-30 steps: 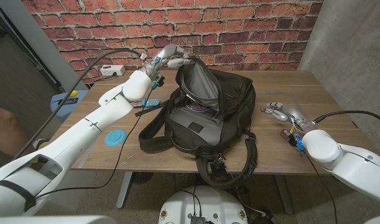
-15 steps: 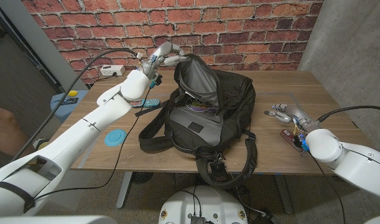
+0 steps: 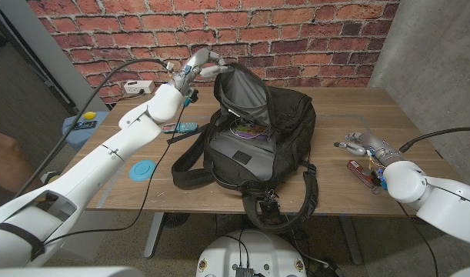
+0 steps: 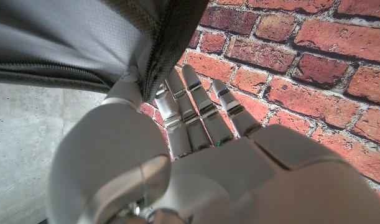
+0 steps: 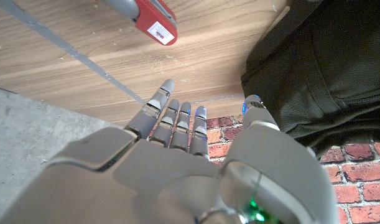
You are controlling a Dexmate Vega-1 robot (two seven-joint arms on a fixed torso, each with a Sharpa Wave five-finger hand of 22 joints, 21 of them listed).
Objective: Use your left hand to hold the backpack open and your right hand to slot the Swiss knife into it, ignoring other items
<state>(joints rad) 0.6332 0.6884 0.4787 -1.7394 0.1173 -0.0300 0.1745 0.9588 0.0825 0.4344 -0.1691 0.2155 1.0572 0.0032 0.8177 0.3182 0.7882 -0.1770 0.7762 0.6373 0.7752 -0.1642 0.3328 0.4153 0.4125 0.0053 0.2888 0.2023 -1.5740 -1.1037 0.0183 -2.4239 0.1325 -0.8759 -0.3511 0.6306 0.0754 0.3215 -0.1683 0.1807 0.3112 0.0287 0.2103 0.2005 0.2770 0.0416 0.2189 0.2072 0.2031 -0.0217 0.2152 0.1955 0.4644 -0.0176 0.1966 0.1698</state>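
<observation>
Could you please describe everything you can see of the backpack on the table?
The backpack is black, of woven fabric with a grey lining, and lies mid-table with its top toward the brick wall. Its main compartment is unzipped; the left hand pinches the raised flap edge and holds the mouth open, showing something purplish inside. A front pocket faces up. Shoulder straps spill left and toward the near edge, where a buckle hangs. The right hand is clear of it.

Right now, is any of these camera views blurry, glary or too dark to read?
Head view: evenly lit and sharp, though the inside of the black fabric backpack is dark. Left wrist view: the white left hand is close and soft, the brick wall sharp. Right wrist view: the red Swiss knife is clear but cut off by the frame.
</observation>
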